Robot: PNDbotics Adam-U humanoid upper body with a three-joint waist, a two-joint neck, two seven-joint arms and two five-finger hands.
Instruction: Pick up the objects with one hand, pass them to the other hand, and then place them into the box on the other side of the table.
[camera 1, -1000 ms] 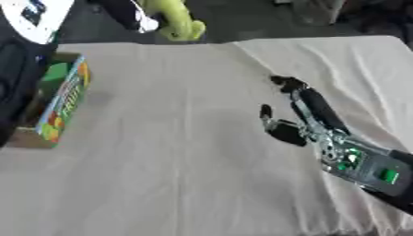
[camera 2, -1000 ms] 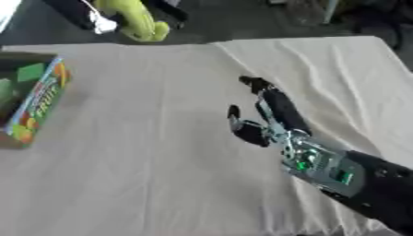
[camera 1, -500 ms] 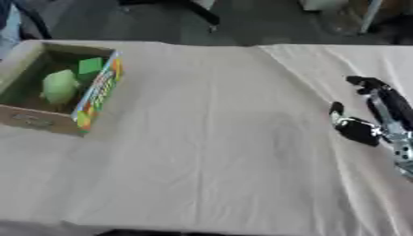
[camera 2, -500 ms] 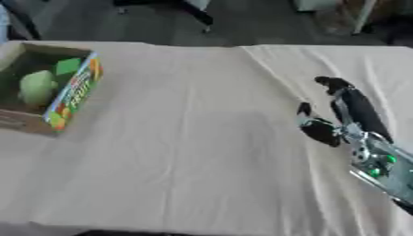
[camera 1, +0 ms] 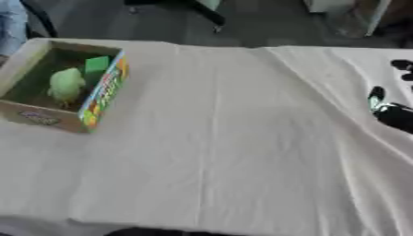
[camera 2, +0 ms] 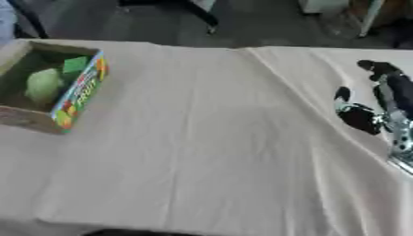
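On the near side of the table I see only bare cream cloth (camera 1: 218, 152), creased and hanging over the front edge. Farther up at the right edge hovers my right hand (camera 2: 386, 108), palm down above the cloth, fingers stretched out and slightly spread, thumb set apart toward the middle; it holds nothing and touches nothing. At the far left stands the cardboard box (camera 1: 101, 94) with its bright printed side facing the centre. Inside it sit 2 things: a pale green rounded object (camera 1: 66, 84) and, just behind it, a darker green block (camera 1: 97, 64).
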